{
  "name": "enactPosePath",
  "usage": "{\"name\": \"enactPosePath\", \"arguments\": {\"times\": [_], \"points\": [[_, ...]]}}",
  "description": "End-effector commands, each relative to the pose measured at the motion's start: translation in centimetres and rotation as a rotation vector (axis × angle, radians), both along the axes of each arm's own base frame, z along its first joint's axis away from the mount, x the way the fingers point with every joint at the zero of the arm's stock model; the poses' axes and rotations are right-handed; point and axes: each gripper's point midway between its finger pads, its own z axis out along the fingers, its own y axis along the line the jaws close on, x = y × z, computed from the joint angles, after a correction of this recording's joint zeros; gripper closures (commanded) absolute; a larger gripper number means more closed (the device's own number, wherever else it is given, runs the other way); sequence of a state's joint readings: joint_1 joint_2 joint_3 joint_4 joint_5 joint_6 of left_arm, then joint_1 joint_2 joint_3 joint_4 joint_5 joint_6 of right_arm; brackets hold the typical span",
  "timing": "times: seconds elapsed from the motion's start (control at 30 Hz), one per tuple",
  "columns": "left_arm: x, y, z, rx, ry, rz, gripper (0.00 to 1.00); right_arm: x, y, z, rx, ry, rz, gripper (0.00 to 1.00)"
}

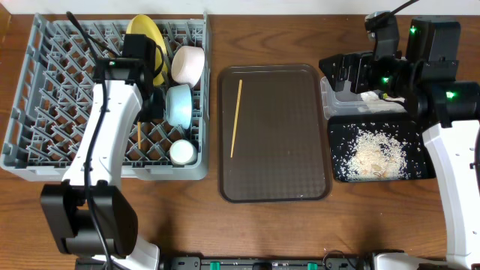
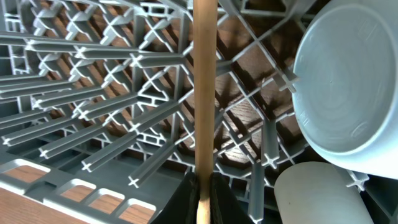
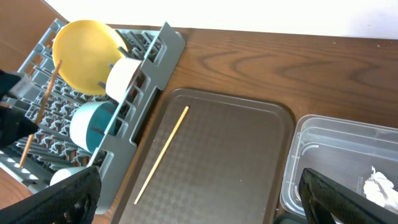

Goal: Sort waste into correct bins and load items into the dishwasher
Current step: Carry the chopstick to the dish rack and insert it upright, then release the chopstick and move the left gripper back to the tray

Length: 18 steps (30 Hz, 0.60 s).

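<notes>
Firmly, my left pincer (image 2: 203,194) clamps a thin, smooth wooden chopstick (image 2: 204,81) over the grey latticed dish rack (image 2: 93,93); my right pincer (image 3: 199,193) gapes wide.

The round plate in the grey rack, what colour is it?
The round plate is yellow, clearest in the right wrist view.

The dish rack (image 1: 52,82) is grey, in lattice pattern. The plate (image 1: 142,30) is yellow, one bowl (image 1: 180,103) is light blue. The serving tray (image 1: 285,135) is dark brown, finely checked; the black tray (image 1: 336,129) carries whitish scraps (image 1: 375,154).
</notes>
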<state>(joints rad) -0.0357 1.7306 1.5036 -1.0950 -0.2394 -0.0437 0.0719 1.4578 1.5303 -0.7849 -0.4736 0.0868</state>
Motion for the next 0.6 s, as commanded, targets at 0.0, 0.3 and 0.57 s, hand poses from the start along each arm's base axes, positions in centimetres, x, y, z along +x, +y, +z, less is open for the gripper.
{"name": "enactPosePath", "arguments": {"times": [0.0,0.3,0.57], "points": [[0.0,-0.1,-0.8,0.009,0.026,-0.022,0.92,0.2,-0.2,0.4,0.003,-0.009,-0.006,0.01],[0.4,-0.1,-0.7,0.008,0.008,-0.022,0.30,0.2,-0.2,0.4,0.003,-0.009,-0.006,0.01],[1.3,-1.6,2.2,-0.047,-0.032,-0.045,0.30,0.2,-0.2,0.4,0.003,-0.009,-0.006,0.01]]}}
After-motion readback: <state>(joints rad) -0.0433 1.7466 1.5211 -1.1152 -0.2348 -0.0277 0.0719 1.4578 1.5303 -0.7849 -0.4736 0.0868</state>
